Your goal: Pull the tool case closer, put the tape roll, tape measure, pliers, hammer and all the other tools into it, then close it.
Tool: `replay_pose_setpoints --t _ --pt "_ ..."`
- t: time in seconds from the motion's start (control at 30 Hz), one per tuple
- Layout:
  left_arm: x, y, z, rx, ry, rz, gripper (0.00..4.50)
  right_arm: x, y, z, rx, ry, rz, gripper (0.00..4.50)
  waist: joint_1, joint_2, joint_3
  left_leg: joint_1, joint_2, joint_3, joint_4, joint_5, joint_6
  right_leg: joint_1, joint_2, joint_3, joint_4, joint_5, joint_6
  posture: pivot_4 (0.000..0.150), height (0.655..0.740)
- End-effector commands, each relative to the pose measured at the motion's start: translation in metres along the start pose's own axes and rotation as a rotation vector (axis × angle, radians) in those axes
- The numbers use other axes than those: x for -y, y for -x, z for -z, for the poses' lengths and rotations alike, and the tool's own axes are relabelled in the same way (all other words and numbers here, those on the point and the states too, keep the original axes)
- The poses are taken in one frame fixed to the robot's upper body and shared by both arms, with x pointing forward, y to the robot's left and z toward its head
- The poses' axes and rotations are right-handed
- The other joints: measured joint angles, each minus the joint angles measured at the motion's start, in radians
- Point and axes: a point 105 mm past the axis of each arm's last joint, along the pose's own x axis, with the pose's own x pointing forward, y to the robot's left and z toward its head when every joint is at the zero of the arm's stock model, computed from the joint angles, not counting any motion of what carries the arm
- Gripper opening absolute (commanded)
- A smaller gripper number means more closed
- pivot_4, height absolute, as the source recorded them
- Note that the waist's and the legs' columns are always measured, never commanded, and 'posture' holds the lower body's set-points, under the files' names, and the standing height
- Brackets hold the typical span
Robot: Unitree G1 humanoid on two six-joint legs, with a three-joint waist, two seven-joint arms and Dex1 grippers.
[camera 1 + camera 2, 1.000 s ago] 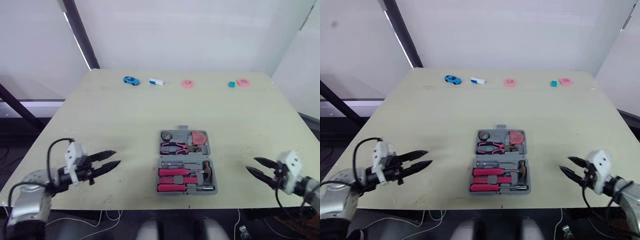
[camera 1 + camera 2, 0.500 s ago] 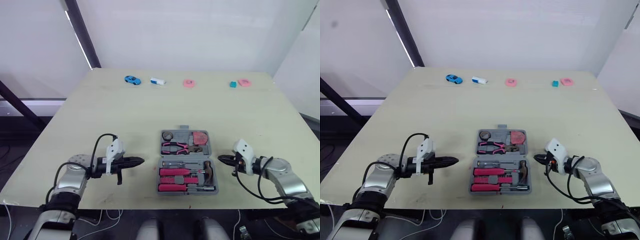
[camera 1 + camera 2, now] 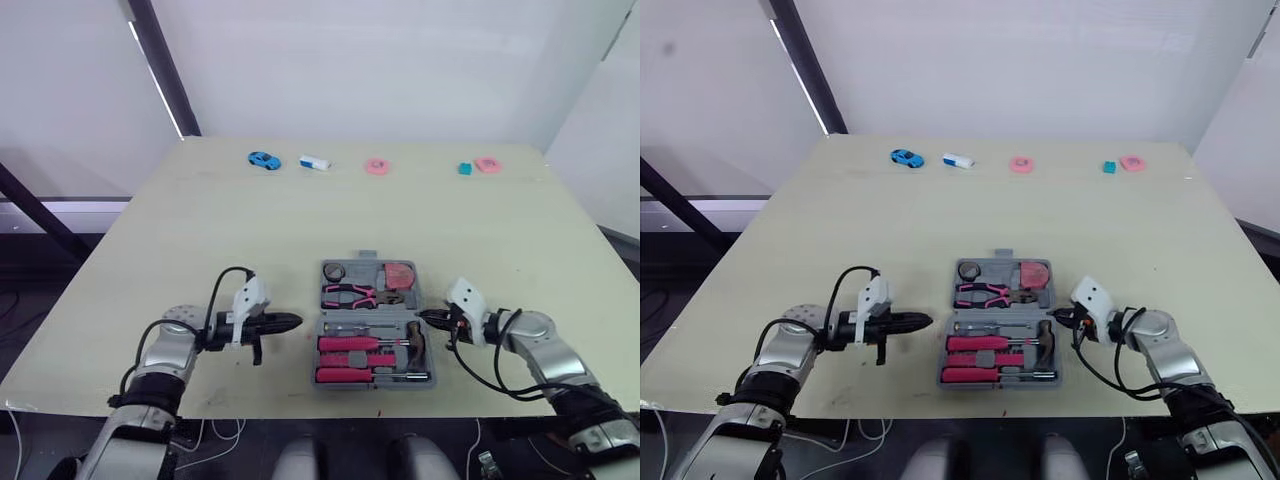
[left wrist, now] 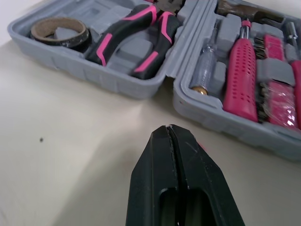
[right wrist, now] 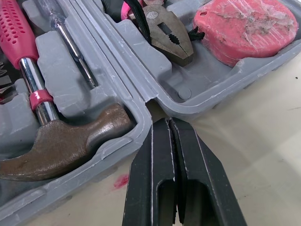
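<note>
The grey tool case [image 3: 416, 285] lies open near the table's front middle. Its far half holds the tape roll [image 4: 59, 33], the black-and-pink pliers [image 4: 131, 35] and the pink tape measure [image 5: 247, 28]. In the near half lie the hammer [image 5: 61, 150] and pink-handled screwdrivers [image 4: 240, 75]. My left gripper [image 3: 297, 321] is shut and empty, its tip a short way off the case's left side by the hinge. My right gripper [image 3: 420, 316] is shut and empty too, its tip right at the hinge notch on the case's right side.
Along the table's far edge sit a blue toy car [image 3: 262, 160], a white and blue piece [image 3: 313, 163], two pink pieces [image 3: 376, 167] [image 3: 487, 165] and a teal block [image 3: 463, 169]. The table's front edge runs just in front of the case's near side.
Both arms have swung inward from the table's front corners to the case's two sides. Their fingers, open a second ago, are now shut.
</note>
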Motion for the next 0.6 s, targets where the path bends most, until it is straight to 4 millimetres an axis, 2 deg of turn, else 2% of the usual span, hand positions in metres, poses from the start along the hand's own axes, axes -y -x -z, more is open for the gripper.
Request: replay_pose_setpoints --t 0.03,0.33,0.6 --pt "-0.005 -0.005 -0.005 0.019 -0.023 -0.019 0.00 0.000 -0.001 -0.012 0.033 0.037 -0.008 0.05 -0.001 0.000 0.000 0.000 0.000 0.000 0.000 0.000 0.000 0.000 0.000 0.000 0.000 0.000 0.000 0.150 0.7400" --pt "0.000 -0.020 0.003 0.011 -0.003 0.015 0.00 -0.005 -0.003 -0.011 0.032 0.040 -0.020 0.05 -0.001 0.000 0.000 0.000 0.000 0.000 0.000 0.000 0.000 0.000 0.001 0.000 0.000 0.000 0.000 0.150 0.7400" --pt "0.003 -0.032 0.001 0.032 -0.003 0.023 0.00 -0.008 -0.004 -0.012 0.035 0.040 -0.031 0.05 -0.001 0.000 0.000 0.000 0.000 0.000 0.000 0.000 0.000 0.000 0.001 0.000 0.000 0.000 0.000 0.150 0.7400"
